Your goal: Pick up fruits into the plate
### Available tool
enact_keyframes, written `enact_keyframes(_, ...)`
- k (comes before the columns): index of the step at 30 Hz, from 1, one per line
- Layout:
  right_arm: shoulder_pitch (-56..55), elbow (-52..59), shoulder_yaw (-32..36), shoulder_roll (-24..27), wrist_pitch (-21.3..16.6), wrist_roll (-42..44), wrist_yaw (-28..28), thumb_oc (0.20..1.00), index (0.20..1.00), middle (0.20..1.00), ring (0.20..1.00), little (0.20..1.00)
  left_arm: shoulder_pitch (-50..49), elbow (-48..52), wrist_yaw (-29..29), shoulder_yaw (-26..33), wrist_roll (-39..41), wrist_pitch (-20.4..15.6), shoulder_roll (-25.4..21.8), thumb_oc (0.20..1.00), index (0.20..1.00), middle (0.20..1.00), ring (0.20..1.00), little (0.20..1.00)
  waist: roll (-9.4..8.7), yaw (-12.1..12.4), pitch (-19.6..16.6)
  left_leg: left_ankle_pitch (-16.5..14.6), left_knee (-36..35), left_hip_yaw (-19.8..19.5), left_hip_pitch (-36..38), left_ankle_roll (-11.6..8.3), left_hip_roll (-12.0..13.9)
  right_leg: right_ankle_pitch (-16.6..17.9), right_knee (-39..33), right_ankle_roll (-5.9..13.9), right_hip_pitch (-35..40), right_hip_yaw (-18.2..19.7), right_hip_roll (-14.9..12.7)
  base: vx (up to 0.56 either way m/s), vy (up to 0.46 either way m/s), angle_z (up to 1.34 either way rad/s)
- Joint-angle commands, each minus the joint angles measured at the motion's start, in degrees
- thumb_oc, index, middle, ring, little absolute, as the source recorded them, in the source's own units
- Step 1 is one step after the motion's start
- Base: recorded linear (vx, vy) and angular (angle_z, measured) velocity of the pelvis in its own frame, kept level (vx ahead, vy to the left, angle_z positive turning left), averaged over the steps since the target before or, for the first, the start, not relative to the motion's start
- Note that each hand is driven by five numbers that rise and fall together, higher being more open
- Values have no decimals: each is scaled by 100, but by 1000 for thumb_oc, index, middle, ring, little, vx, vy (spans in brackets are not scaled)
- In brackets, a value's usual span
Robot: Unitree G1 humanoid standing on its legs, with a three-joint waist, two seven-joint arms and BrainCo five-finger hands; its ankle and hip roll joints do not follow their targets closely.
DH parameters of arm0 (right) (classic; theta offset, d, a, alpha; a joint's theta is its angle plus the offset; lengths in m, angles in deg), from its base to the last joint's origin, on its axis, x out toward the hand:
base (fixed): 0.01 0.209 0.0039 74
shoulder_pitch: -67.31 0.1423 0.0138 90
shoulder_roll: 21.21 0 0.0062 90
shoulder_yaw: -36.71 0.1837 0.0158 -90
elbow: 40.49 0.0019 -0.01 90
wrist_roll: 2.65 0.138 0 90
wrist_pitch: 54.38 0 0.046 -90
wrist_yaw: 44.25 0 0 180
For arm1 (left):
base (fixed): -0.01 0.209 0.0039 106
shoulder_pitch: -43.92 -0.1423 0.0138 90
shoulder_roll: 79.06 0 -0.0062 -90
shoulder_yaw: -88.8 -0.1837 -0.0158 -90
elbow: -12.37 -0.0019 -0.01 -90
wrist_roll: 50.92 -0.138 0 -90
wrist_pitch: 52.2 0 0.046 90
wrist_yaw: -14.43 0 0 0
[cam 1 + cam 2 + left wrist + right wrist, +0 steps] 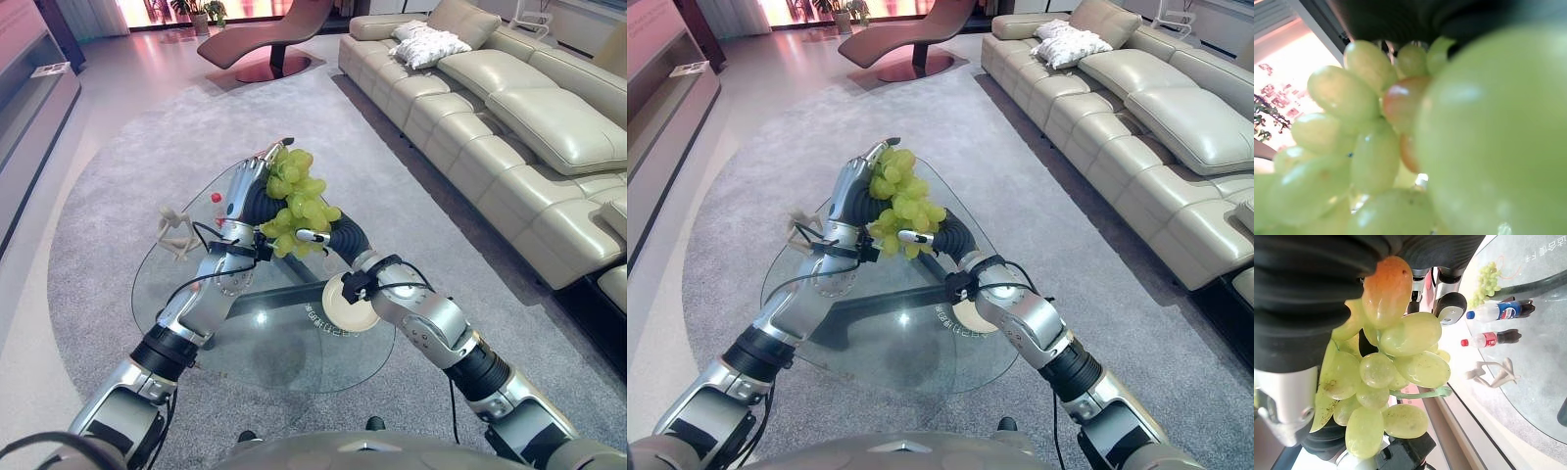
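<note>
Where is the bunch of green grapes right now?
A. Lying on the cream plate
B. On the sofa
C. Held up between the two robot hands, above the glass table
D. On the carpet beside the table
C: the bunch of green grapes hangs in the air between the left robot hand and the right robot hand, above the glass table, while the plate below holds no grapes.

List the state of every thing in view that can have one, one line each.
bunch of green grapes: lifted above the table, held between both hands, not on the plate.
left hand: raised against the grapes; finger state unclear.
right hand: up against the grapes' lower side; finger state unclear.
plate: on the glass table, partly behind the right arm, nothing seen on it.
glass table: upright.
two bottles: lying on the glass.
</note>
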Motion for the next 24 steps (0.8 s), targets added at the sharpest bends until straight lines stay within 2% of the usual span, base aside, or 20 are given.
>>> enact_keyframes(1,698,478,64,-719,-647,300,20,200,200,200,200,200,700,267,-222,-726,-10,-366,175,200,200,200,200,200,10,24,40,-627,166,-60,1,172,36,-447,324,200,157,-213,-217,0,0,0)
enact_keyframes(24,691,498,135,-713,-822,268,162,200,200,200,200,200,681,367,-371,-809,37,-283,165,200,200,200,200,200,-6,33,55,-620,166,-47,-5,184,41,-440,339,207,139,-228,-218,0,0,0)
